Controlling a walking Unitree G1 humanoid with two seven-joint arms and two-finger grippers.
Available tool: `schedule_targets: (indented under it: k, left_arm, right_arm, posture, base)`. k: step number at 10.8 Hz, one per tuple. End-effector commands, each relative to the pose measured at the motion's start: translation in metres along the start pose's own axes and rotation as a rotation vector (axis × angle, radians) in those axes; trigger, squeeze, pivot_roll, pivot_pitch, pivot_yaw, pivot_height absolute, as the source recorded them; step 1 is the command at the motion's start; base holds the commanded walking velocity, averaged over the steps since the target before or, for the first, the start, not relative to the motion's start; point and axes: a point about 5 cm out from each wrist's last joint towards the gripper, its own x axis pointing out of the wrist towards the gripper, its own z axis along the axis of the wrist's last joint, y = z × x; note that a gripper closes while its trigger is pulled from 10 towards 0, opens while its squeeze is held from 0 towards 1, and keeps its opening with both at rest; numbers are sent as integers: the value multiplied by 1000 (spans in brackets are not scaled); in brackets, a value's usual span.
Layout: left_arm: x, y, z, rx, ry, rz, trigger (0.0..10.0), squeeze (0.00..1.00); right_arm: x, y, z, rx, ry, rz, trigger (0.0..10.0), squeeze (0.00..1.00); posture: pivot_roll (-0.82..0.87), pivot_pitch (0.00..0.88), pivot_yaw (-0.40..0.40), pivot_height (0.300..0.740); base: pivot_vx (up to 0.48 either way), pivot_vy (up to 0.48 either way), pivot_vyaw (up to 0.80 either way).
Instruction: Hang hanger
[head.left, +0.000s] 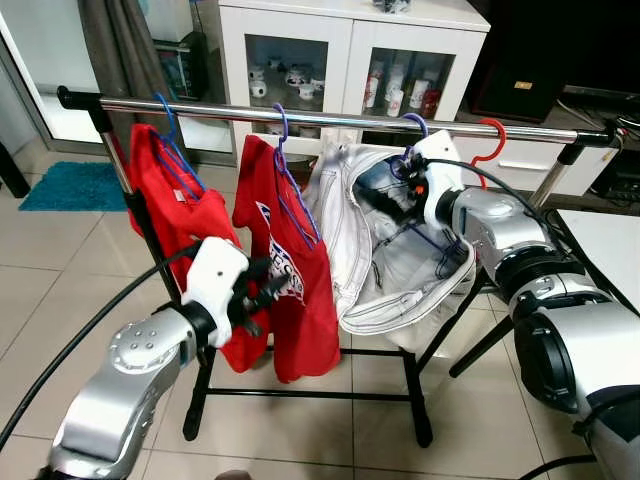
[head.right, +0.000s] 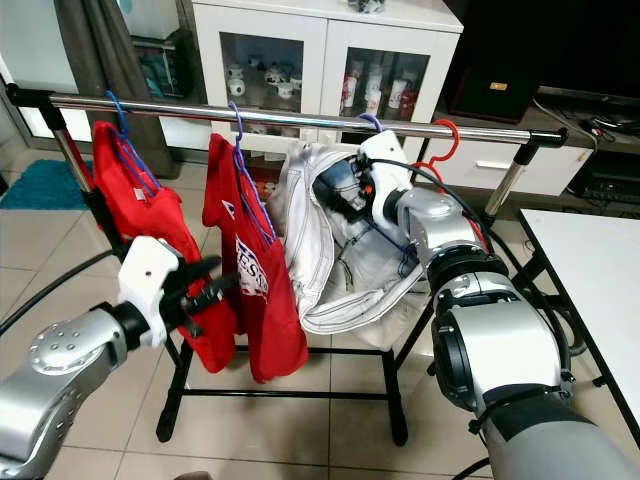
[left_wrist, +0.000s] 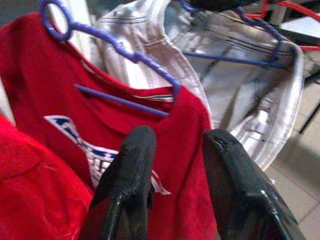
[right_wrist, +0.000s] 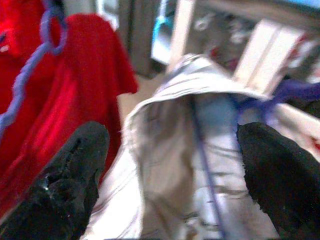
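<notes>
Running across the scene, a shiny metal clothes rail (head.left: 340, 118) on a black folding frame serves as the landmark. From the rail's left end hangs a red t-shirt (head.left: 175, 215) on a blue plastic hanger (head.left: 172, 135). Next along hangs a second red t-shirt with a printed chest logo (head.left: 285, 275), on a purple-blue hanger (head.left: 285, 150). Right of that, a white jacket with a pale lining (head.left: 385, 250) droops open on a blue plastic hanger with a hook (head.left: 415, 125); that hook sits over the rail. Beside it, further right, an empty red plastic hanger (head.left: 490, 140) is also hooked on the rail.

The right hand (head.left: 392, 190) is just under the rail, at the jacket's collar below the blue hook. In the right wrist view its fingers (right_wrist: 65, 185) stand wide apart, with the jacket between and beyond them; they grip nothing.

The left hand (head.left: 262, 295) is below the rail, just in front of the logo t-shirt. Its fingers (left_wrist: 127, 190) are spread with a gap and hold nothing; whether they touch the cloth cannot be told.

Behind the rail stands a white glass-door cabinet (head.left: 345, 50); a teal rug (head.left: 75, 185) lies on the tiled floor beyond the rail's left end.
</notes>
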Motion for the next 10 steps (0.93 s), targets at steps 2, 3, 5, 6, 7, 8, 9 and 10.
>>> schedule_targets:
  k: [2,3,5,6,7,8,9,10]
  left_arm:
    - [3,4,5,-21,-50,101,10000,0]
    - [2,7,3,-51,-73,170,10000,0]
    - [0,10,-3,-66,-73,245,10000,0]
    - [0,9,-1,-60,-80,252,10000,0]
    - [1,8,-1,-61,-92,278,10000,0]
    - [0,7,-2,-65,-95,300,10000,0]
    - [2,5,-4,-85,-98,319,10000,0]
    - [5,7,-4,-84,-92,338,10000,0]
  right_arm:
    - [-12,-14,-3,50,-90,-70,10000,0]
    - [-17,-13,-7,84,-155,-63,10000,0]
    - [-39,6,-19,126,-255,-51,10000,0]
    - [-54,19,-25,138,-284,-57,10000,0]
    - [-80,38,-41,120,-281,-112,10000,0]
    - [-92,46,-52,95,-255,-175,10000,0]
    - [-103,52,-69,133,-185,-269,10000,0]
    - [-108,54,-80,154,-128,-330,10000,0]
  posture:
    - [133,0,-65,740]
    - [129,0,-65,740]
    - [113,0,-59,740]
    - [101,0,-50,740]
    - [75,0,-31,740]
    - [65,0,-25,740]
    - [71,0,-32,740]
    - [75,0,-34,740]
  base:
    - [0,0,0]
    - [0,0,0]
    - [0,-240,0]
    - [0,-480,0]
    - [0,-480,0]
    - [0,-326,0]
    - [0,0,0]
    - [0,0,0]
